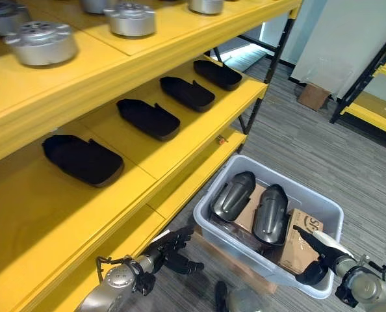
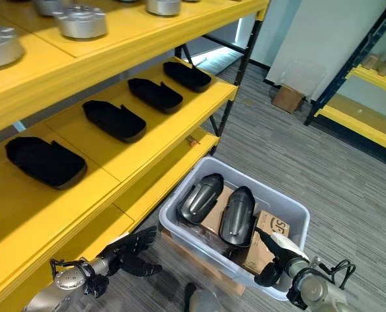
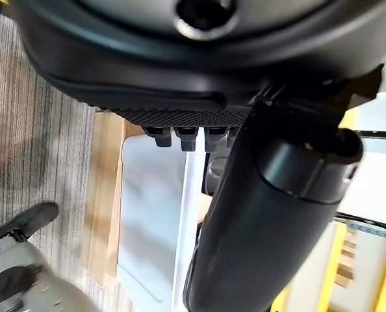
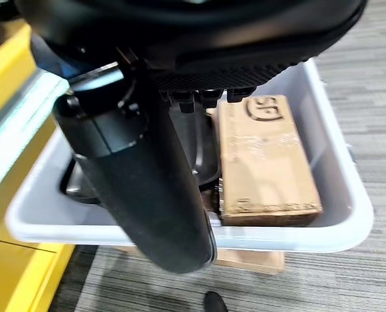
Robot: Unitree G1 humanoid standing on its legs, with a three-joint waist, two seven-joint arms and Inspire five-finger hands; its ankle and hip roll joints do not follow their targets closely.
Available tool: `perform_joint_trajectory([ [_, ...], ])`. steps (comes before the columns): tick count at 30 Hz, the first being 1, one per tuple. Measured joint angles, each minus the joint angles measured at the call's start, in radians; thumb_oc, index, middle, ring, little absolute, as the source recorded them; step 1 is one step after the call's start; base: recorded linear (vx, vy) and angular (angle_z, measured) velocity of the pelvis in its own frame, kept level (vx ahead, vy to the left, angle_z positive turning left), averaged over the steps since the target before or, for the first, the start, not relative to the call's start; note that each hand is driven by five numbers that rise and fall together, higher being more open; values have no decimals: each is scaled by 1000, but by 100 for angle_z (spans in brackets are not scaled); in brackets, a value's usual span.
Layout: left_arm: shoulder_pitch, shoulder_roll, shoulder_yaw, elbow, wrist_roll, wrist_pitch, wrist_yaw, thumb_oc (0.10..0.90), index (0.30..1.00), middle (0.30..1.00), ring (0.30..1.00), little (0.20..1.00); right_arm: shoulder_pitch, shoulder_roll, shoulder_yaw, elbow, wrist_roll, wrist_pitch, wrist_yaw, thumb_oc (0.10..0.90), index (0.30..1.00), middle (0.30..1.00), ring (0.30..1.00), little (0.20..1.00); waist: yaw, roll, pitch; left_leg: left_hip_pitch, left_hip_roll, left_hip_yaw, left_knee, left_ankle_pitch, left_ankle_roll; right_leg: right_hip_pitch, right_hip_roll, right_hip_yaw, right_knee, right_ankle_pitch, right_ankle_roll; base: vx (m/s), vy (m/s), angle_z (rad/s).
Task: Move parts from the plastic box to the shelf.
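Lying side by side in the plastic box (image 1: 323, 211), two dark glossy parts (image 1: 233, 195) rest on a cardboard carton (image 1: 301, 250), and the box sits on a low brown base just beside the yellow shelf (image 1: 199, 133). Our right hand (image 1: 316, 250) hangs over the box's near corner, fingers straight, holding nothing. Our left hand (image 1: 173, 253) hovers low between shelf and box (fingers loosely spread, empty), while four black trays (image 1: 147, 118) line the shelf.

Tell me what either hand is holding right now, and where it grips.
Nothing. The left hand hangs beside the grey plastic box, the right hand at its near corner, both empty.
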Motion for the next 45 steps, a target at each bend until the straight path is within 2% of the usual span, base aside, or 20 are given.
perform_joint_trajectory([
  [3,15,-41,-3,-6,-17,-1,-5,900,1000,1000,1000,1000,-25,-2,-1,14,-5,15,-20,900,1000,1000,1000,1000,2,46,8,1,23,-3,1,17,-10,7,32,0,-15,1,-10,14,-231,1],
  [8,14,-49,-3,-34,-38,-8,-3,900,1000,1000,1000,1000,-75,-7,-1,12,-25,10,-30,900,1000,1000,1000,1000,1,54,10,1,63,4,60,18,-10,-38,45,27,71,-60,-48,25,-235,-22],
  [10,-6,-47,-1,-31,-38,-11,2,900,1000,1000,1000,1000,-110,-5,5,17,-43,7,-32,900,1000,1000,1000,1000,4,19,29,-3,80,-3,137,26,-23,-76,32,49,175,-112,-64,44,-238,-48],
  [11,-14,-37,0,-27,-38,-17,5,900,1000,1000,1000,1000,-139,3,19,29,-43,5,-34,900,1000,1000,1000,1000,12,-16,36,-14,92,-29,203,34,-35,-94,18,60,220,-134,-78,23,-85,-79],
  [12,-20,-31,-4,-24,-38,-17,20,900,1000,1000,1000,1000,-158,14,31,32,-44,5,-48,900,1000,1000,1000,1000,37,-43,37,-44,103,-97,297,36,-28,-102,30,112,228,-129,-83,57,42,-155],
  [13,-18,-43,-9,-15,-40,-19,43,900,1000,1000,1000,1000,-198,15,54,35,-44,-9,-77,900,1000,1000,1000,1000,81,-54,33,-92,96,-240,364,-22,-28,-98,38,179,201,-105,-98,49,63,-143],
  [15,-19,-60,-7,-16,-49,-20,54,900,1000,1000,1000,1000,-258,22,94,77,-50,-14,-114,900,1000,1000,1000,1000,81,-53,31,-103,30,-298,276,-78,-19,-98,48,231,162,-69,-92,38,99,-117],
  [16,-17,-68,-7,-20,-61,-21,64,900,1000,1000,1000,1000,-294,22,121,105,-51,-15,-118,900,1000,1000,1000,1000,100,-47,30,-91,-5,-305,190,-76,-9,-97,58,271,142,-55,-101,-31,111,-87],
  [18,-24,-72,-17,-22,-76,-24,68,900,1000,1000,1000,1000,-293,28,131,110,-53,-15,-128,900,1000,1000,1000,1000,80,-27,28,-115,-26,-292,97,-31,-3,-65,77,276,94,-35,-113,43,175,-36],
  [20,-21,-73,-17,-17,-77,-28,88,900,1000,1000,1000,1000,-297,44,140,116,-58,-21,-146,900,1000,1000,1000,1000,89,-22,29,-129,-34,-339,55,6,-12,-46,83,310,72,-22,-107,113,177,-52],
  [22,-14,-74,-16,10,-78,-27,109,900,1000,1000,1000,1000,-326,54,178,122,-82,-35,-163,900,1000,1000,1000,1000,140,-14,30,-117,-23,-447,-31,29,-24,-23,82,394,32,-4,-109,74,132,-107],
  [25,-1,-94,-16,28,-78,-27,127,900,1000,1000,1000,1000,-353,55,186,130,-82,-49,-175,900,1000,1000,1000,1000,143,31,24,-130,24,-480,-40,45,-16,-7,72,437,37,-17,-83,53,145,-57],
  [27,5,-128,-16,29,-78,-28,123,900,1000,1000,1000,1000,-363,31,183,139,-80,-47,-188,900,1000,1000,1000,1000,137,90,23,-113,28,-450,-36,30,9,-18,64,423,56,-41,-51,52,215,-43],
  [28,4,-144,-16,31,-76,-29,124,900,1000,1000,1000,1000,-362,27,172,141,-79,-42,-188,900,1000,1000,1000,1000,132,124,31,-89,30,-382,-45,88,4,-39,46,392,107,-65,-3,69,218,-42],
  [31,9,-116,-12,31,-77,-30,121,900,1000,1000,1000,1000,-358,70,172,136,-79,-45,-186,900,1000,1000,1000,1000,136,98,32,-81,-41,-335,-44,79,2,-59,-37,303,132,-71,34,54,108,-33],
  [35,6,-78,15,25,-76,-29,118,900,1000,1000,1000,1000,-343,133,178,127,-80,-33,-185,900,1000,1000,1000,1000,133,76,38,-63,-99,-332,-44,58,28,2,-94,282,42,-36,83,67,24,0],
  [38,7,-56,16,15,-75,-27,117,900,1000,1000,1000,1000,-343,170,179,126,-80,-18,-194,900,1000,1000,1000,1000,136,65,40,-60,-102,-331,-44,53,26,17,-96,271,12,-23,88,-29,-59,-6],
  [40,25,-54,26,10,-75,-25,129,900,1000,1000,1000,1000,-380,210,218,122,-82,1,-215,900,1000,1000,1000,1000,159,57,50,-56,-77,-265,-44,49,21,-37,-76,182,45,11,71,-151,-131,-80],
  [41,26,-55,24,10,-75,-25,136,900,1000,1000,1000,1000,-396,218,230,122,-83,0,-226,900,1000,1000,1000,1000,165,56,59,-56,-66,-245,-44,46,20,-70,-71,187,86,10,65,-109,-119,-75],
  [45,-26,-69,6,13,-95,-27,179,900,1000,1000,1000,1000,-388,223,239,120,-122,2,-268,900,1000,1000,1000,1000,144,47,99,-126,-60,-291,11,35,4,-152,-72,187,214,-83,38,-68,-230,14],
])
